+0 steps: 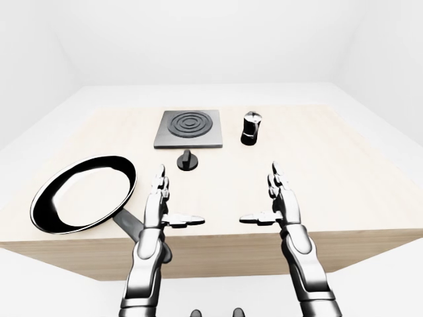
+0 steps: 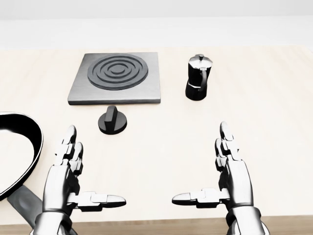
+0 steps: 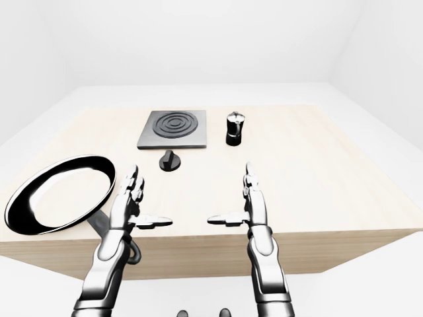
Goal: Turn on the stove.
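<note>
Below the stove [image 2: 116, 78] and its knob [image 2: 112, 120], your left hand [image 2: 68, 178] and right hand [image 2: 230, 178] hover (fingers spread, touching nothing).

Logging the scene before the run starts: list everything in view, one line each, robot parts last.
stove plate: one, dark grey with ringed burner, upper middle of the head view.
knob: one, black, just below the stove plate.
moka pot: one, black and silver, right of the stove plate.
frying pan: one, black with pale inside, left of the left-eye view.
table: one, light wood.
left hand: one, silver, open, empty.
right hand: one, silver, open, empty.
</note>
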Controlling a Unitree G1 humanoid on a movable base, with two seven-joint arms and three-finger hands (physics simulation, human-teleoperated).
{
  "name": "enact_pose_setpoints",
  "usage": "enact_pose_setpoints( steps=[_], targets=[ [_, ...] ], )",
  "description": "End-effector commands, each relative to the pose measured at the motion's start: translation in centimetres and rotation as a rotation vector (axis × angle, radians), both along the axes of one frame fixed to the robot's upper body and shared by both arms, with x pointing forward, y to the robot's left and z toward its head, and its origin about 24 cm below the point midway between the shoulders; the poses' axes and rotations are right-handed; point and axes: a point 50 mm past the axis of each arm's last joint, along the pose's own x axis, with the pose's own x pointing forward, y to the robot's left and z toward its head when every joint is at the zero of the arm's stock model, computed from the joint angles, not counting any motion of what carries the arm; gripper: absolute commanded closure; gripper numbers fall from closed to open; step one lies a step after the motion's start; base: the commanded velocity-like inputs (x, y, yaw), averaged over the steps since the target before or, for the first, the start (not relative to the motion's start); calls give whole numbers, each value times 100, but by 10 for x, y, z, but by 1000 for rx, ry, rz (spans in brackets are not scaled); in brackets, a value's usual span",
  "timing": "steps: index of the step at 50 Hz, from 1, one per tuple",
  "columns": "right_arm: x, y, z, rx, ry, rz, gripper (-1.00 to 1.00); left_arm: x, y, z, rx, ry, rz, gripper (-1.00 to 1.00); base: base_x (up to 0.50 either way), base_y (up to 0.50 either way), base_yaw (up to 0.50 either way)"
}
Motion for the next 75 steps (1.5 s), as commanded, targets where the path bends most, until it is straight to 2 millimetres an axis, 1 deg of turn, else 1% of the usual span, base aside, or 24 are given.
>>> enact_pose_setpoints(
  steps=[1, 22, 50, 75],
  targets=[
    [-1, -6, 1, -7, -8, 0, -100, 1, 6, -1, -12, 0, -13, -100, 0, 0, 0],
    [1, -7, -1, 1, 5, -9, -100, 3, 6, -3, -21, 19, -14, -100, 0, 0, 0],
    [0, -7, -1, 0, 8, 0, -100, 3, 5, -4, -18, 23, -19, -100, 31, 0, 0],
    [1, -6, -2, -6, 6, 2, -100, 4, 5, -8, -18, 40, -22, -100, 9, 0, 0]
  ],
)
